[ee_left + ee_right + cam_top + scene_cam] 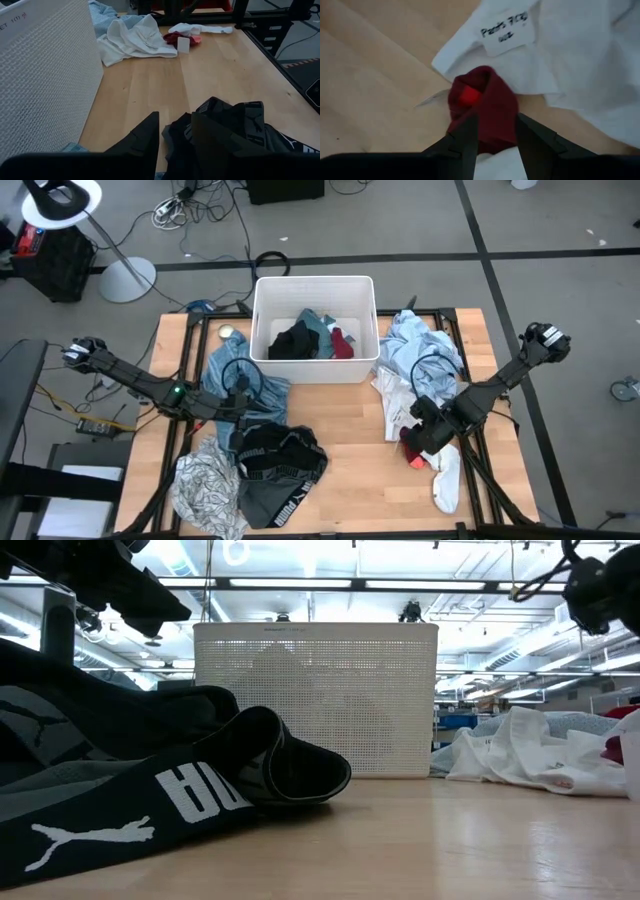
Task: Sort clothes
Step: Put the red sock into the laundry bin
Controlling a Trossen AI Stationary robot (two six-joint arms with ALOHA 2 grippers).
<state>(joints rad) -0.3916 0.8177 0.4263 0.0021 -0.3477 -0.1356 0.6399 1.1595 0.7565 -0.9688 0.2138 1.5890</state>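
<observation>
Right wrist view: right gripper [492,131] part open above red sock [487,107], sock's lower part hidden behind fingers.

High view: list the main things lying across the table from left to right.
White-grey patterned top → black Puma shorts → white tub → red sock → white sock.

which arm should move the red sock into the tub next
Right. The right hand is already above the red sock, fingers part open, beside the white garment. The left hand is over the black shorts across the table, near the tub.
</observation>
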